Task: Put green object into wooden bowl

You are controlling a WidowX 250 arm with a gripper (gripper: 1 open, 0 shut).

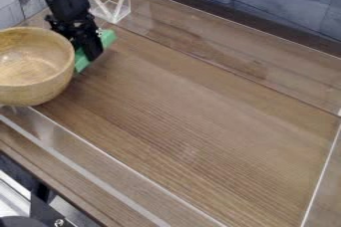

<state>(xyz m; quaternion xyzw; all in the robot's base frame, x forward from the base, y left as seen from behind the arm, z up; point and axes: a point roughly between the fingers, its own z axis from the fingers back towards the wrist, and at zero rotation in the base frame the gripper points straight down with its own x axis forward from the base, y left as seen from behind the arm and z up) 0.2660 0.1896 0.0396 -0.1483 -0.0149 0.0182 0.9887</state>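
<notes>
A brown wooden tabletop (200, 102) with long straight grain fills the view, fenced by low clear plastic walls (80, 161), with a pale tiled wall behind it.

The small bright-green rectangular bar (94, 49) is smooth, plain and matte, with square edges. It sits just beside the round light-tan wooden bowl (34, 67), off the bowl's right rim and outside the hollow, and it is tilted, its upper end up by the gripper and its lower end down near the tabletop. Whether that lower end touches the wood cannot be told.

The black robot gripper (83, 42) comes steeply down from the top left, above the bowl's right rim. Its dark fingers (75, 38) are clamped on the bar, covering its middle; green shows to the right of them and below them. The jaws stand partly apart, kept so by the bar's width.

The bowl has a thick rim, visible grain and a deep hollow with mottled lighter patches inside.
</notes>
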